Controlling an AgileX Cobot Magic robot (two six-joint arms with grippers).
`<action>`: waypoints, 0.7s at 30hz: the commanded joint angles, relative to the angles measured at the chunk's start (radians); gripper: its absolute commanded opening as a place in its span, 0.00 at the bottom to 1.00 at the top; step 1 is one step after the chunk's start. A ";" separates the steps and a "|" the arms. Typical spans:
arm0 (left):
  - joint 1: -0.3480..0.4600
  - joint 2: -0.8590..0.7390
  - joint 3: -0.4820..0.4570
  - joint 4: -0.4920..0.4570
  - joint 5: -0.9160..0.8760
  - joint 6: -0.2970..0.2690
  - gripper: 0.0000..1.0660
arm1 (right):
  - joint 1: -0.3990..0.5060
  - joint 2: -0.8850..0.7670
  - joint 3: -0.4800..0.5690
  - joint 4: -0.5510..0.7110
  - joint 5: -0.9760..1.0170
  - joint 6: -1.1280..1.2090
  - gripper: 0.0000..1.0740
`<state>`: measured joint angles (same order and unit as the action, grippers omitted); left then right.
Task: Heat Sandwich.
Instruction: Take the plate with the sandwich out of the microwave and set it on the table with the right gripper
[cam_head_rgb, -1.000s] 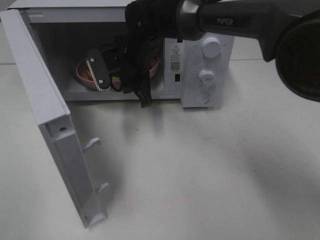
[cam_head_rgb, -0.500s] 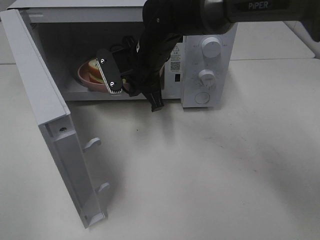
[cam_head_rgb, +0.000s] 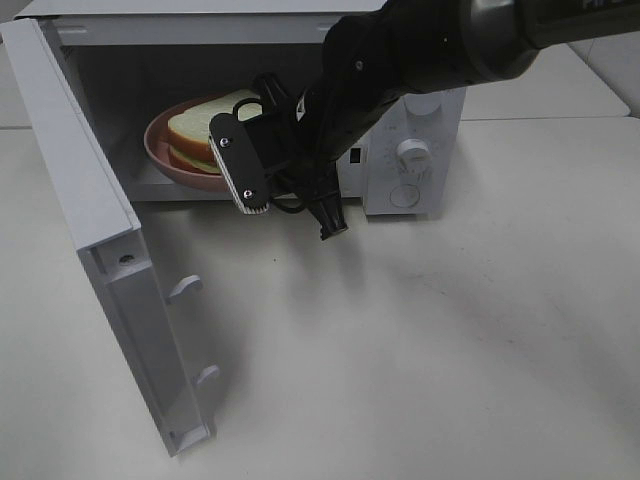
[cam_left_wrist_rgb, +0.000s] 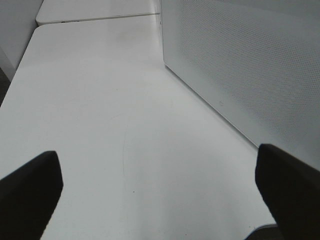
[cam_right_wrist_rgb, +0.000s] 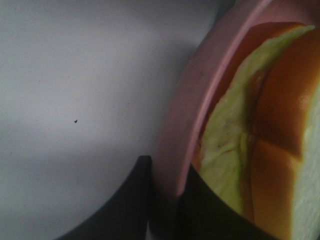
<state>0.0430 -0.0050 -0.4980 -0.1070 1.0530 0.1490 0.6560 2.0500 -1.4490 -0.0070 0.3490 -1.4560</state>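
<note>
The right gripper's (cam_right_wrist_rgb: 165, 200) fingers (cam_right_wrist_rgb: 127, 200) pinch the pink plate's (cam_right_wrist_rgb: 180, 125) rim inside the microwave (cam_head_rgb: 400, 190), left gripper (cam_left_wrist_rgb: 160, 195) spread empty; the sandwich (cam_head_rgb: 200, 130) on it looks light, soft, crushable—handle by the plate.

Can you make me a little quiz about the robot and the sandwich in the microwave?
1. True or false: the microwave door is open.
2. What does the sandwich sit on? A) a bowl B) a pink plate C) the table
3. Fill in: the right pincer is pinching the plate's ____.

Key: 1 true; 2 B; 3 rim.
</note>
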 joint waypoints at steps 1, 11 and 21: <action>-0.001 -0.026 0.003 -0.004 -0.012 0.000 0.95 | -0.005 -0.065 0.057 -0.005 -0.062 -0.009 0.00; -0.001 -0.026 0.003 -0.004 -0.012 0.000 0.95 | -0.004 -0.193 0.283 -0.005 -0.232 -0.044 0.00; -0.001 -0.026 0.003 -0.004 -0.012 0.000 0.95 | -0.002 -0.327 0.459 -0.006 -0.311 -0.069 0.00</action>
<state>0.0430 -0.0050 -0.4980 -0.1070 1.0530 0.1490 0.6630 1.7500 -0.9920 -0.0190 0.0880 -1.5340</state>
